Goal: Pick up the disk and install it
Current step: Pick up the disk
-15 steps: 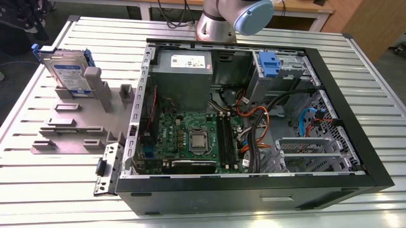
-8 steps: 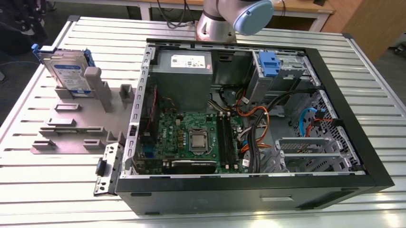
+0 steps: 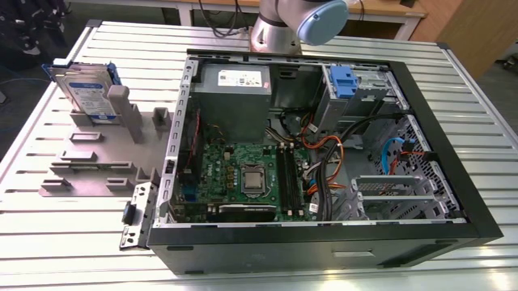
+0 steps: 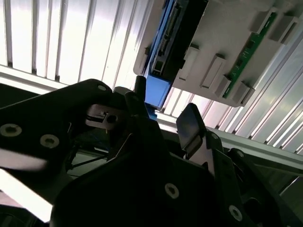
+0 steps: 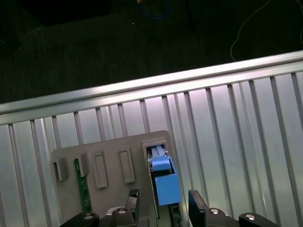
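The disk (image 3: 81, 91) stands on edge in a grey holder (image 3: 97, 163) on the slatted table, at the exterior view's left, beside the open computer case (image 3: 324, 151). It is silver with a blue-and-white label and a blue frame. In both wrist views I look down on its thin edge and blue frame end (image 5: 163, 182) (image 4: 158, 90). My gripper (image 5: 165, 208) (image 4: 165, 113) hangs above that end, open, with one dark finger (image 5: 134, 205) on each side in the picture. It is clear of the disk and holds nothing.
Inside the case are a grey power supply (image 3: 235, 91), a motherboard (image 3: 251, 176), cables and a drive bay with a blue latch (image 3: 343, 82). A green board (image 5: 83, 189) stands in another holder slot. The arm's base (image 3: 283, 30) rises behind the case. The table edge (image 5: 142, 90) lies near the holder.
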Controlling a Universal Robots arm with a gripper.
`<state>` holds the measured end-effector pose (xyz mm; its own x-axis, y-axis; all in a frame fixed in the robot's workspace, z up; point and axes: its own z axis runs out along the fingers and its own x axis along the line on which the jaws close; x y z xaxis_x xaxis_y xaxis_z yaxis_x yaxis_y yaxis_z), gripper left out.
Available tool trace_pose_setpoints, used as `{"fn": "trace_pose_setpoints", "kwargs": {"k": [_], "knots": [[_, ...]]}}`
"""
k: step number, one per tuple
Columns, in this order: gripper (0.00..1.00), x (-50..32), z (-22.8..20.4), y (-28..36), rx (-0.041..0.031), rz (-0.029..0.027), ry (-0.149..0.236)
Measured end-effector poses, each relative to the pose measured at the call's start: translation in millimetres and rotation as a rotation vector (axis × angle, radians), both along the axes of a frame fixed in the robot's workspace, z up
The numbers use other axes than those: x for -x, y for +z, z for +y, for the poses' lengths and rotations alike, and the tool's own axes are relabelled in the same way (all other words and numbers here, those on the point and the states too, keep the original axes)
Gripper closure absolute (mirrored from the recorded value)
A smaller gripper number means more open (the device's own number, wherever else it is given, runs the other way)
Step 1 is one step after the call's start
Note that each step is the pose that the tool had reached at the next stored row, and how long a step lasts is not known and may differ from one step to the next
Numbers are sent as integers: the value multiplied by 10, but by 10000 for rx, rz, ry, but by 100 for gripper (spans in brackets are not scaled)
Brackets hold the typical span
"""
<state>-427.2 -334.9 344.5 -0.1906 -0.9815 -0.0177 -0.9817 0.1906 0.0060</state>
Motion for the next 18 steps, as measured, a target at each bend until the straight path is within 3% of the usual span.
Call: {"fn": "trace_pose_setpoints", "kwargs": {"k": [1, 18], "knots": [[47, 10, 3, -18, -1, -4, 40], [47, 29, 5, -80, -1, -9, 79]]}}
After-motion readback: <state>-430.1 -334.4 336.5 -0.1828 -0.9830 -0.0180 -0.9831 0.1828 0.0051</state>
